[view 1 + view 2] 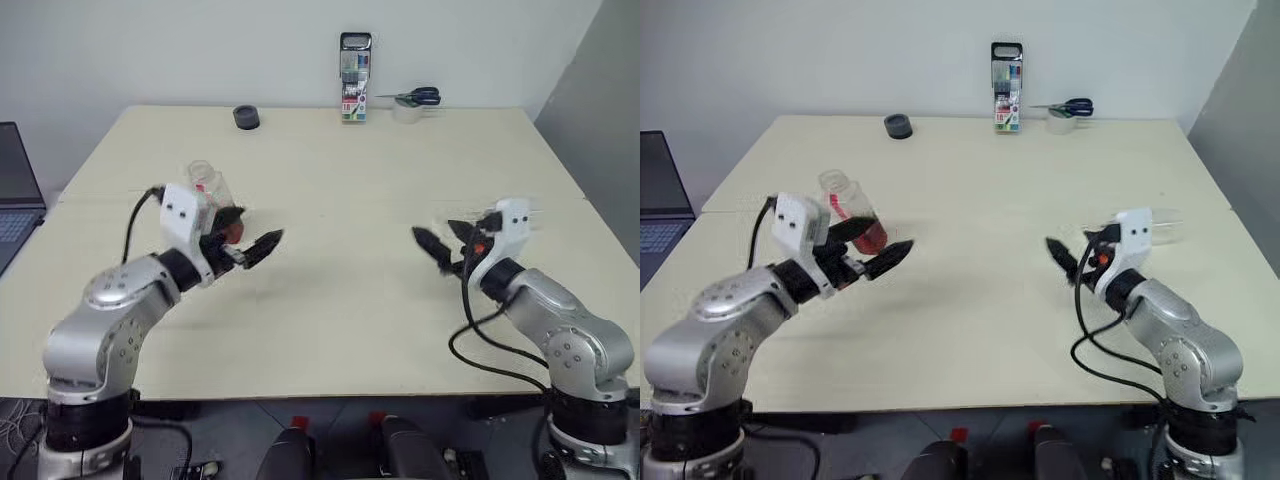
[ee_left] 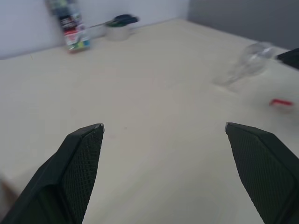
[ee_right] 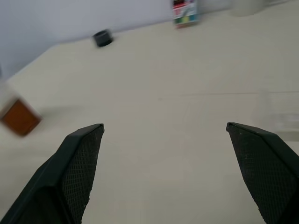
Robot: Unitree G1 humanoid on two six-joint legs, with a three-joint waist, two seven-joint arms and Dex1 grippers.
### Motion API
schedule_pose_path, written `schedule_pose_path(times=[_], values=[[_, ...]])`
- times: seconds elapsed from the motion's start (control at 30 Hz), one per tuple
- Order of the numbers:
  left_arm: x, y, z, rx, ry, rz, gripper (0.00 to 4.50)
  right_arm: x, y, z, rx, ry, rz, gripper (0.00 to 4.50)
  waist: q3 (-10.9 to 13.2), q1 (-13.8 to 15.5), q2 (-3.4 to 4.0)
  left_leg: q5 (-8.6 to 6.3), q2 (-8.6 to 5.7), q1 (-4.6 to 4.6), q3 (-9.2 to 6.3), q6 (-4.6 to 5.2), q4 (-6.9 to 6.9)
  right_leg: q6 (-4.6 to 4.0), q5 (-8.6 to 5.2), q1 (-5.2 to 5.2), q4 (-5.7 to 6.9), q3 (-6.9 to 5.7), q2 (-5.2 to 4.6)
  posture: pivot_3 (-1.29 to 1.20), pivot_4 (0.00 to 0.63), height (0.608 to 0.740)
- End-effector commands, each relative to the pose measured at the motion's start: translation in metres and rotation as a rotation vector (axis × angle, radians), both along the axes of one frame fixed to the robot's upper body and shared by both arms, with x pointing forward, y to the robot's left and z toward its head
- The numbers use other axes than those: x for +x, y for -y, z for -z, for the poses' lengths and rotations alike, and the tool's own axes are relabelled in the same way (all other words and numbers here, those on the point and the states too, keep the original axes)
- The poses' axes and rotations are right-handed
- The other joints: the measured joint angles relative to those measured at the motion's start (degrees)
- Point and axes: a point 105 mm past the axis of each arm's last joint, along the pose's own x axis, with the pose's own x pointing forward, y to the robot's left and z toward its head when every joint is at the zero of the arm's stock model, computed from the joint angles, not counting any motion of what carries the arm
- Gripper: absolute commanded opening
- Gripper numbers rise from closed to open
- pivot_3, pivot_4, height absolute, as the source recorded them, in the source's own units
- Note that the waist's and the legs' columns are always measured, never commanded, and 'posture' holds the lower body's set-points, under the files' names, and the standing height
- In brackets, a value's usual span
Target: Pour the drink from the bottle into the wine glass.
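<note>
The bottle (image 1: 848, 205) is clear plastic with the reddish-brown drink (image 1: 871, 238) in its lower part. It stands on the left of the table, just behind my left gripper (image 1: 890, 236) and partly hidden by the wrist. That gripper is open and level, pointing toward the table's middle, with nothing between its fingers (image 2: 84, 158). The clear wine glass (image 2: 247, 60) lies on its side at the right, behind my right wrist (image 1: 1160, 226). My right gripper (image 1: 432, 232) is open and empty, pointing left toward the centre. The drink shows as a brown blur (image 3: 18, 119) in the right wrist view.
A tall marker pack (image 1: 355, 90), a black round object (image 1: 246, 117) and a tape roll with scissors (image 1: 410, 105) sit along the table's far edge. A laptop (image 1: 15, 200) lies off the left side. Bare tabletop (image 1: 340, 250) lies between the grippers.
</note>
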Motion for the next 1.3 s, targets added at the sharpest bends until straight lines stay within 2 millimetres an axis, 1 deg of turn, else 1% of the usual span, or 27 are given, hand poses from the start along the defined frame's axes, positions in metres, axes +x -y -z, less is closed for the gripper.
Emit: schedule_pose_path(times=[0.03,0.13,0.2,0.3,0.37,0.43,0.63,0.77,0.87,0.93,1.0,1.1,1.23,1.3], values=[[-0.003,0.015,-0.005,0.015,-0.008,0.113,4.44,0.015,0.029,-0.011,0.175,-0.011,0.185,4.5,0.0,-0.2,0.01,0.0,0.0,0.01,0.06,0.0,-0.02,0.0,0.0,-0.02,0.01,0.03,0.03,0.0,0.15,0.74],[0.001,0.022,-0.005,0.035,-0.005,0.163,4.44,0.023,0.047,-0.001,0.304,-0.084,0.31,4.5,0.0,-0.1,0.02,0.0,0.01,-0.01,0.11,0.0,-0.04,-0.02,0.0,-0.05,0.01,0.0,0.04,0.0,0.15,0.74],[0.0,0.029,-0.005,0.044,-0.009,0.217,4.44,0.029,0.055,0.004,0.468,-0.128,0.373,4.5,0.0,0.0,0.03,0.0,0.01,-0.03,0.11,0.01,-0.04,-0.02,0.0,-0.05,0.01,0.0,0.04,0.0,0.15,0.74],[0.0,0.036,-0.004,0.058,-0.008,0.261,4.44,0.039,0.06,0.011,0.713,-0.195,0.431,4.5,0.0,0.0,0.05,0.0,-0.01,-0.06,0.16,0.02,-0.02,-0.02,0.0,-0.05,0.0,0.04,0.04,0.0,0.15,0.74],[0.001,0.039,-0.003,0.061,-0.008,0.282,4.44,0.046,0.06,0.014,0.799,-0.217,0.442,4.5,0.0,0.0,0.07,-0.01,0.0,-0.04,0.23,0.03,-0.02,-0.02,0.0,-0.06,0.01,0.09,0.04,0.0,0.15,0.74],[0.001,0.041,-0.004,0.06,-0.003,0.294,4.44,0.051,0.058,0.013,0.82,-0.221,0.441,4.5,0.1,-0.1,0.12,-0.07,0.0,-0.04,0.24,0.15,-0.05,-0.02,0.0,-0.07,0.0,0.08,0.04,0.0,0.15,0.74],[-0.003,0.049,-0.001,0.074,-0.006,0.353,4.44,0.08,0.054,0.026,0.88,-0.263,0.474,4.5,0.1,-0.4,0.13,-0.13,0.0,-0.05,0.3,0.27,-0.05,-0.02,0.0,-0.09,0.0,0.12,0.05,0.0,0.15,0.74],[-0.003,0.05,-0.002,0.081,-0.005,0.36,4.44,0.095,0.053,0.035,0.916,-0.282,0.491,4.5,0.1,-0.7,0.15,-0.13,0.01,-0.05,0.3,0.28,-0.06,-0.02,0.0,-0.08,0.0,0.12,0.05,0.0,0.15,0.74],[-0.001,0.05,-0.002,0.084,-0.002,0.359,4.44,0.105,0.05,0.038,0.933,-0.291,0.494,4.5,0.1,-0.9,0.14,-0.13,0.01,-0.05,0.32,0.29,-0.04,-0.02,0.0,-0.08,0.0,0.14,0.05,0.0,0.15,0.74],[0.0,0.05,-0.004,0.079,0.005,0.349,4.44,0.109,0.051,0.038,0.925,-0.271,0.499,4.5,0.1,-1.0,0.14,-0.13,0.02,-0.04,0.31,0.29,-0.05,-0.02,0.0,-0.08,0.0,0.13,0.05,0.0,0.15,0.74],[0.001,0.051,-0.005,0.074,0.011,0.345,4.44,0.111,0.053,0.044,0.949,-0.276,0.524,4.5,0.1,-1.0,0.14,-0.13,0.01,-0.04,0.32,0.29,-0.05,-0.02,0.0,-0.07,0.0,0.14,0.05,0.0,0.15,0.74],[0.001,0.052,-0.005,0.073,0.011,0.347,4.44,0.115,0.042,0.051,0.959,-0.313,0.499,4.5,0.1,-1.1,0.14,-0.13,0.02,-0.04,0.31,0.29,-0.04,-0.02,0.0,-0.06,0.0,0.14,0.05,0.0,0.15,0.74],[0.001,0.052,-0.005,0.072,0.011,0.348,4.44,0.116,0.037,0.061,0.955,-0.357,0.509,4.5,0.1,-1.3,0.11,-0.13,0.03,-0.02,0.32,0.29,-0.02,-0.02,0.01,-0.04,0.04,0.16,0.05,0.0,0.15,0.74],[0.002,0.052,-0.005,0.074,0.012,0.349,4.5,0.116,0.038,0.065,0.949,-0.369,0.522,4.11,0.0,-1.4,0.1,-0.13,0.04,0.02,0.32,0.29,-0.02,-0.03,0.01,-0.04,0.1,0.18,0.05,0.0,0.15,0.74]])
